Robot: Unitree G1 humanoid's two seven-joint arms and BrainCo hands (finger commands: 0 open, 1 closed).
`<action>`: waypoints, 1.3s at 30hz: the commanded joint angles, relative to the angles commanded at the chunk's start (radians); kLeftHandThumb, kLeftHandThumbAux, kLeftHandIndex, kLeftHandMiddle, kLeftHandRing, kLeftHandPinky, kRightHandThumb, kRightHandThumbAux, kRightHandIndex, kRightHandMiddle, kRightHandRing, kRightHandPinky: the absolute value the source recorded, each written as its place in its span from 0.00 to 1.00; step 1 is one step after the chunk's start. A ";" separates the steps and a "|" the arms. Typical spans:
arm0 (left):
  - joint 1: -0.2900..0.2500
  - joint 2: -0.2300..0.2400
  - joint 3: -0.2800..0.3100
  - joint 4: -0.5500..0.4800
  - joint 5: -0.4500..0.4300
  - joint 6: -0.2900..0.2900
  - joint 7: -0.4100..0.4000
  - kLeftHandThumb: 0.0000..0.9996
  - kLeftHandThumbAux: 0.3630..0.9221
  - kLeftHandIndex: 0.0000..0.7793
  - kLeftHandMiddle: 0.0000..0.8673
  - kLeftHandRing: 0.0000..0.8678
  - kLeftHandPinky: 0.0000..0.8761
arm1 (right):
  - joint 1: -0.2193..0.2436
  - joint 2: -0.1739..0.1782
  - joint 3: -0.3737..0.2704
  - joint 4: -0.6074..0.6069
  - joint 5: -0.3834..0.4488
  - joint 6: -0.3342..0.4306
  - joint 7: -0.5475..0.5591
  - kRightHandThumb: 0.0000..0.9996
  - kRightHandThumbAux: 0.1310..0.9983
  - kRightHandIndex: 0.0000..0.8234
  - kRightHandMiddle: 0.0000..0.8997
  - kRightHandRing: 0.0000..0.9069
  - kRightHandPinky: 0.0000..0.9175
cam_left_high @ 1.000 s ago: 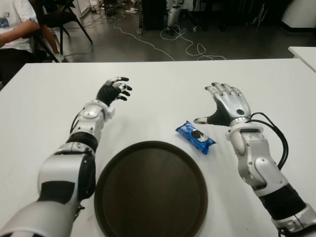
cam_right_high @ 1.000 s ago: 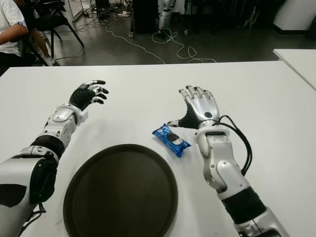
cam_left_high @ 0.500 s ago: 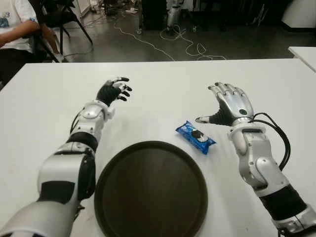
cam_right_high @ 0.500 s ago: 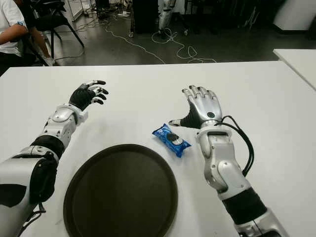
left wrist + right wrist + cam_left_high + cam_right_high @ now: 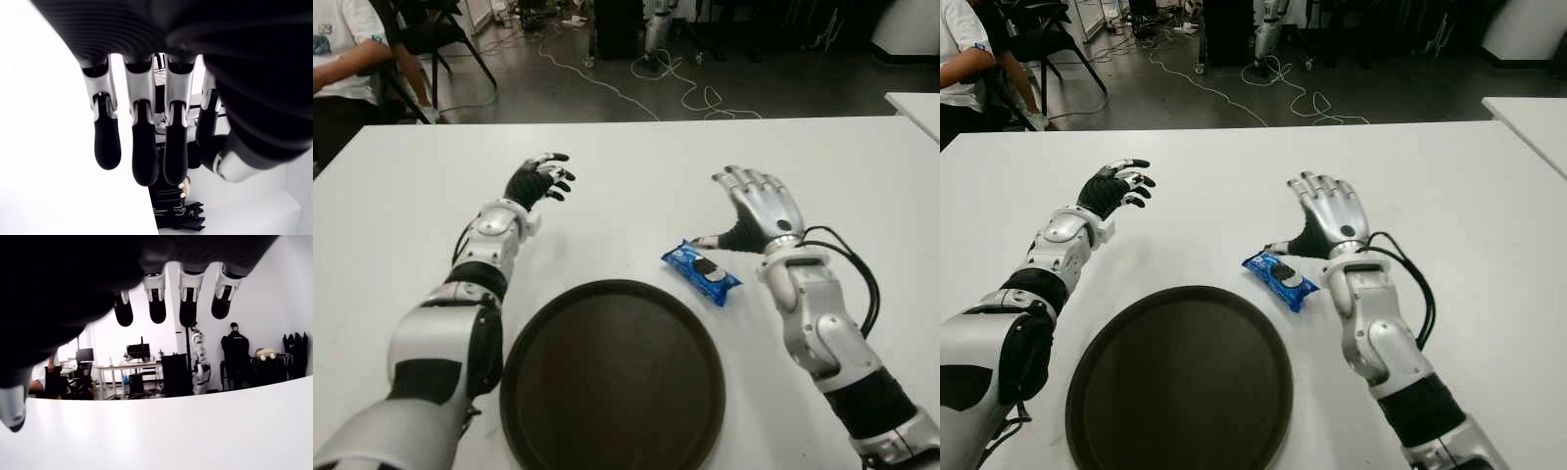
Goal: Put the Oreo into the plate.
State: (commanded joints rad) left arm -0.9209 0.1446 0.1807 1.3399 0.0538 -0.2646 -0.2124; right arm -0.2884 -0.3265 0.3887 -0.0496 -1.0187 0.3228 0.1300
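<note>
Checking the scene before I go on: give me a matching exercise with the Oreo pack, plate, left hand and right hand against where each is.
1. Oreo pack
2. plate
3. left hand
4. right hand

A. open, far from the plate
B. nearest the robot, holds nothing
C. open, just right of the blue pack
D. on the table, beside the plate's right rim

Pairs: 1-D, 2-B, 3-A, 4-C

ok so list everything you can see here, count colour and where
blue plastic Oreo packet: one, blue, on the table beside the right hand's thumb
round dark brown plate: one, dark brown, near edge, empty
white table: one, white, under everything
second white table: one, far right corner
seated person: one, white shirt, far left
cables: several, on the dark floor behind
left hand: one, black and silver, open, left of the packet
right hand: one, silver, open
</note>
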 joint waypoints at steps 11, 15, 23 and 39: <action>0.000 -0.002 -0.009 0.000 0.013 -0.002 0.023 0.11 0.51 0.37 0.56 0.58 0.58 | 0.005 0.004 0.033 0.010 -0.009 -0.022 0.026 0.00 0.44 0.07 0.10 0.10 0.09; 0.000 -0.002 -0.014 0.000 0.018 0.000 0.032 0.12 0.52 0.37 0.56 0.58 0.58 | 0.008 0.011 0.040 0.012 -0.008 -0.023 0.027 0.00 0.43 0.07 0.09 0.09 0.09; -0.002 -0.001 -0.016 0.001 0.017 0.004 0.031 0.11 0.51 0.38 0.55 0.58 0.58 | 0.008 0.009 0.058 0.020 -0.020 -0.032 0.033 0.00 0.42 0.06 0.09 0.09 0.09; -0.001 -0.002 -0.021 -0.001 0.018 -0.004 0.033 0.13 0.52 0.38 0.57 0.59 0.59 | 0.012 0.005 0.075 0.026 -0.022 -0.049 0.029 0.00 0.43 0.06 0.09 0.09 0.08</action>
State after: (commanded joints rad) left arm -0.9218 0.1428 0.1598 1.3394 0.0717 -0.2691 -0.1792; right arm -0.2759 -0.3220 0.4637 -0.0233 -1.0411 0.2736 0.1588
